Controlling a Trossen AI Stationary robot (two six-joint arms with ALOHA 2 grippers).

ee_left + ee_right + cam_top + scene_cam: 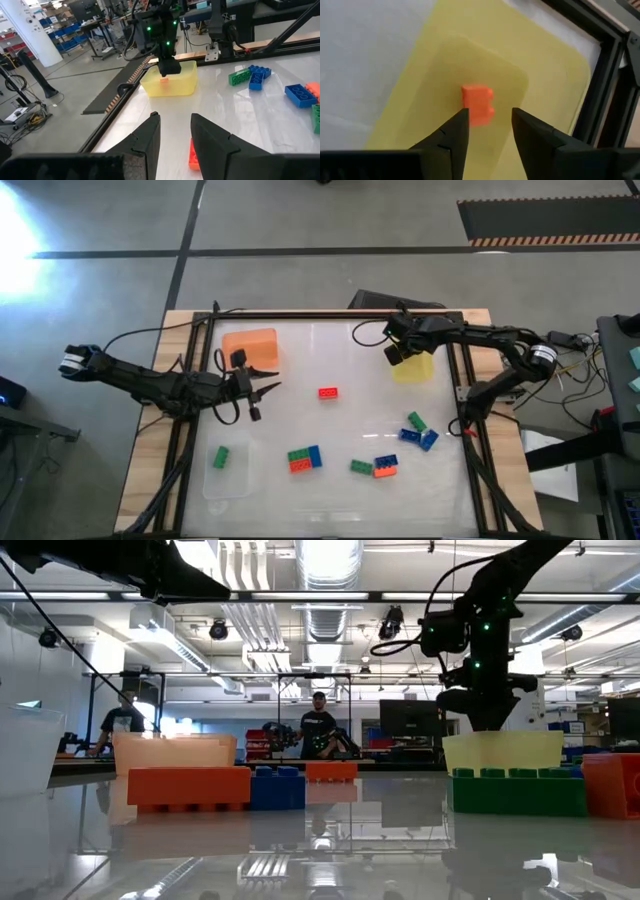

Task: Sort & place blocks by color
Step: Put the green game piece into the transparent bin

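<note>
Sorting barely begun.
Right fingers parted, releasing orange brick into yellow tray below; left fingers empty, apart; most blocks unsorted beyond.

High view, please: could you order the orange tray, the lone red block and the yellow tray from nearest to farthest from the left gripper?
From the left gripper:
1. Orange tray, just behind it at the table's far-left.
2. Lone red block, mid-table, to its right.
3. Yellow tray, far-right, under the right gripper.
</note>
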